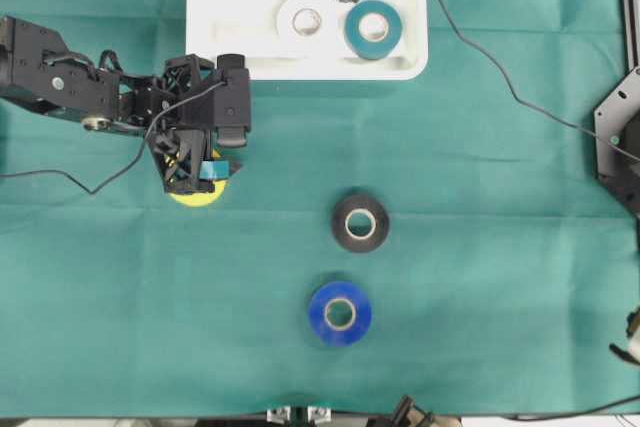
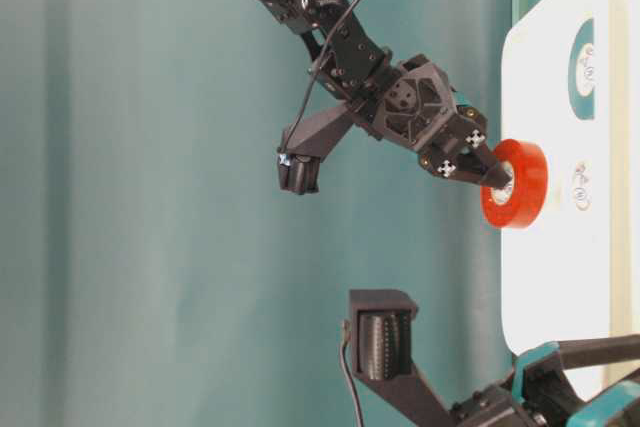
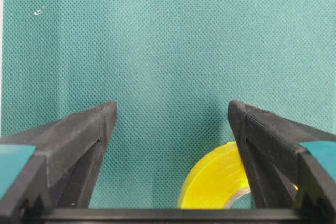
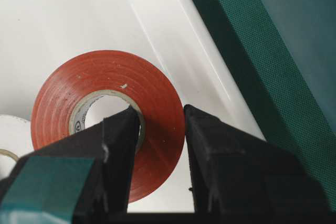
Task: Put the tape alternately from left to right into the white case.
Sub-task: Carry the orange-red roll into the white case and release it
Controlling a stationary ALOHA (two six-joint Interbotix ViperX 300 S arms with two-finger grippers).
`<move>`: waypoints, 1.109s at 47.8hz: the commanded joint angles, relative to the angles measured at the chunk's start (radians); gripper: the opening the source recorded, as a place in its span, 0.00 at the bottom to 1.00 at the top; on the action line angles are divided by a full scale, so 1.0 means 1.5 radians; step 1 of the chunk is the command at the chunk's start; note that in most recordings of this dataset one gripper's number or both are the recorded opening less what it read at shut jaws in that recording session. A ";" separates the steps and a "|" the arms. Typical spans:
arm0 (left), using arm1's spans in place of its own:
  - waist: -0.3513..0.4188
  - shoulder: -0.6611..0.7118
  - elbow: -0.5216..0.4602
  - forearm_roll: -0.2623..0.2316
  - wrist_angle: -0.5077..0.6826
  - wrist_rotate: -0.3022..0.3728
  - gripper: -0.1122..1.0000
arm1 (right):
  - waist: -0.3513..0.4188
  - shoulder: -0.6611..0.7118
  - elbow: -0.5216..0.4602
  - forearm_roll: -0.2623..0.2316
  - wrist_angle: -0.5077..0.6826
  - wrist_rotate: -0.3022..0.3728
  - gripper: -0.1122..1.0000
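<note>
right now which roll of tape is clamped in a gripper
The orange-red roll, pinched through its wall by the right gripper over the white case. The other rolls all lie flat, none of them gripped.

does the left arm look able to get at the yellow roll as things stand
Probably yes. The left gripper hangs open right over the yellow roll, which lies flat on the cloth with nothing beside it. In the wrist view the roll sits off-centre near one finger, so a small shift seems needed.

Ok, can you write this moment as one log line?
right gripper: shut on orange-red tape, over white case | left gripper: open above yellow tape
</note>
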 commanded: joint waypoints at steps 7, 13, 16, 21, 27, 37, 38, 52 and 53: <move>-0.003 -0.020 -0.010 0.000 -0.008 0.000 0.83 | -0.002 -0.012 -0.013 -0.004 0.000 -0.003 0.35; -0.005 -0.020 -0.010 0.000 -0.009 0.000 0.83 | -0.002 -0.012 -0.012 -0.006 0.000 -0.002 0.35; -0.005 -0.020 -0.010 0.000 -0.009 0.000 0.83 | -0.002 -0.012 -0.012 -0.006 0.000 0.000 0.35; -0.005 -0.020 -0.010 0.000 -0.009 0.000 0.83 | -0.002 -0.012 -0.011 -0.006 0.000 0.002 0.53; -0.005 -0.020 -0.010 0.000 -0.009 0.000 0.83 | -0.002 -0.012 -0.010 -0.006 0.001 0.002 0.83; -0.005 -0.020 -0.010 -0.001 -0.009 0.000 0.83 | -0.001 -0.013 -0.009 -0.006 0.001 0.002 0.74; -0.005 -0.020 -0.010 0.000 -0.009 0.000 0.83 | -0.002 -0.013 -0.009 -0.006 0.001 0.002 0.75; -0.005 -0.020 -0.009 -0.001 -0.010 0.000 0.83 | 0.000 -0.036 0.016 -0.005 0.006 0.008 0.75; -0.005 -0.020 -0.010 0.000 -0.010 0.000 0.83 | 0.001 -0.040 0.020 -0.005 0.006 0.008 0.75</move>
